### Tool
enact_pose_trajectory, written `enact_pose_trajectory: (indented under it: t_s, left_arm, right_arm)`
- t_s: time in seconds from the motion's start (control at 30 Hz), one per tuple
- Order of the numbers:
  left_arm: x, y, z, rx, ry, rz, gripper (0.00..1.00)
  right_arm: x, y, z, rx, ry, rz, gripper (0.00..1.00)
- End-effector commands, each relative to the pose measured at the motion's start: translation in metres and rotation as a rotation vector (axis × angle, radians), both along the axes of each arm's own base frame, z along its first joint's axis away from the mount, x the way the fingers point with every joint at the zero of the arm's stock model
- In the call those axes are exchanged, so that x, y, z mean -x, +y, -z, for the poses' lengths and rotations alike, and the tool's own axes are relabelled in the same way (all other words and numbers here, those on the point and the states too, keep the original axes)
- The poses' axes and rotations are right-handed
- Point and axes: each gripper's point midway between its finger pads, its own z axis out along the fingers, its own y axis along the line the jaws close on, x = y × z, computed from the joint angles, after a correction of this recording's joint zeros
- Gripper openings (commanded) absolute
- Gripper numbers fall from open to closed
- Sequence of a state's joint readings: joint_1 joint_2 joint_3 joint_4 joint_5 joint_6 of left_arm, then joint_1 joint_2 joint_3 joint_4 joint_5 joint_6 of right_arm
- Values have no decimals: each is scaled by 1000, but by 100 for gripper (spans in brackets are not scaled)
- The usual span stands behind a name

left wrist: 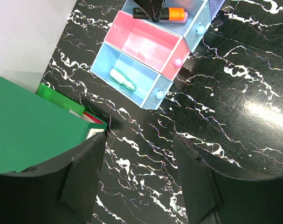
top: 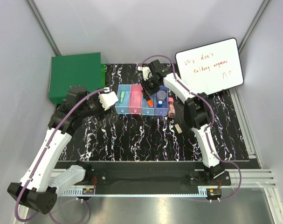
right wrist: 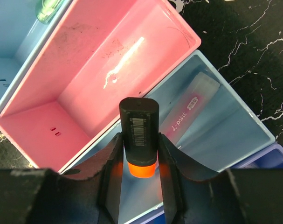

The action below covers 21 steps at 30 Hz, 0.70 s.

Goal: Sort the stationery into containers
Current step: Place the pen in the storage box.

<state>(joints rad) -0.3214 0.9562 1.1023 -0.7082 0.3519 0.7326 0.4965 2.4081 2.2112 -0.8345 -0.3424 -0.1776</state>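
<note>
The four joined bins point(top: 142, 111) stand mid-table: light blue, pink point(top: 135, 99), light blue, purple. My right gripper point(top: 148, 89) is opening around an orange marker point(top: 150, 101) with a black cap, tilted over the second light blue bin. In the right wrist view the fingers point(right wrist: 112, 158) are around the marker point(right wrist: 139, 130) above that bin, where a pink marker point(right wrist: 190, 108) lies. A green stick point(left wrist: 122, 80) lies in the first light blue bin. A grey-purple disc point(top: 161, 94) sits at the purple bin. A pink-capped dark tube point(top: 171, 108) lies just right of the bins. My left gripper point(left wrist: 139, 179) is open and empty, left of the bins.
A large flat green box point(top: 73, 77) sits at the back left, close to my left gripper. A white writing board point(top: 210, 65) with red handwriting leans at the back right. A small pale piece point(top: 178, 127) lies on the black marbled mat in front of the bins.
</note>
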Motion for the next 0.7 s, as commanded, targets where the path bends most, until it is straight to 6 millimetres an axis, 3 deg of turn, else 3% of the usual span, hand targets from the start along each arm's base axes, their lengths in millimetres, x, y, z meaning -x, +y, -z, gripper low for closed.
enact_pose_trajectory:
  t_s: [0.0, 0.2, 0.67]
  left_arm:
    - [-2, -2, -14, 26, -60, 14, 65]
    - [-2, -3, -14, 27, -58, 14, 65]
    - [-3, -2, -24, 41, -72, 4, 65]
  right_arm:
    - [-5, 6, -25, -12, -73, 5, 41]
    - [-3, 1, -36, -8, -90, 23, 44]
    - [-4, -12, -90, -3, -215, 37, 49]
